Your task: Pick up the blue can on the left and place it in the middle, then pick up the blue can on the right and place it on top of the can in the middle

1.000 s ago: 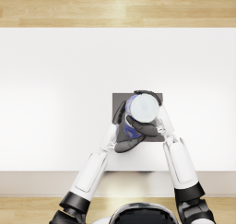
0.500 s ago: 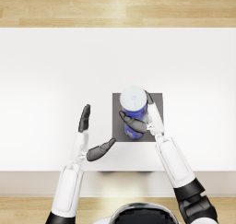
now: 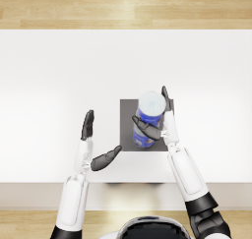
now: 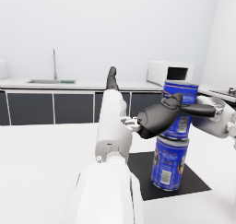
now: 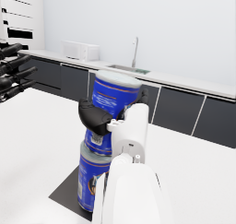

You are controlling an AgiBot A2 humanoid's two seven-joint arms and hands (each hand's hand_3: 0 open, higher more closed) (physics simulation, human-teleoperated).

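- Two blue cans are seen stacked on the dark mat [image 3: 129, 130] in the middle of the white surface [image 3: 59, 71]: the upper can [image 3: 150, 109] is set on the lower can [image 5: 93, 179], roughly in line with it.
- The upper can is grasped by the right hand [image 3: 156, 124], thumb across the side nearer the robot and the other fingers [image 3: 166, 98] behind the can; in the right wrist view the dark thumb is wrapped over the label.
- Whether the upper can's base is fully seated on the lower can's lid cannot be told; in the left wrist view the two appear to be touching.
- The lower can is standing upright on the mat, touched by neither hand.
- The left hand [image 3: 93, 144] is held released, holding nothing, fingers straight and thumb spread out toward the mat; it is off to the left of the mat, apart from both cans.
- A counter with a sink tap [image 4: 54, 64] and a microwave [image 4: 170, 73] is visible behind, in the wrist views.
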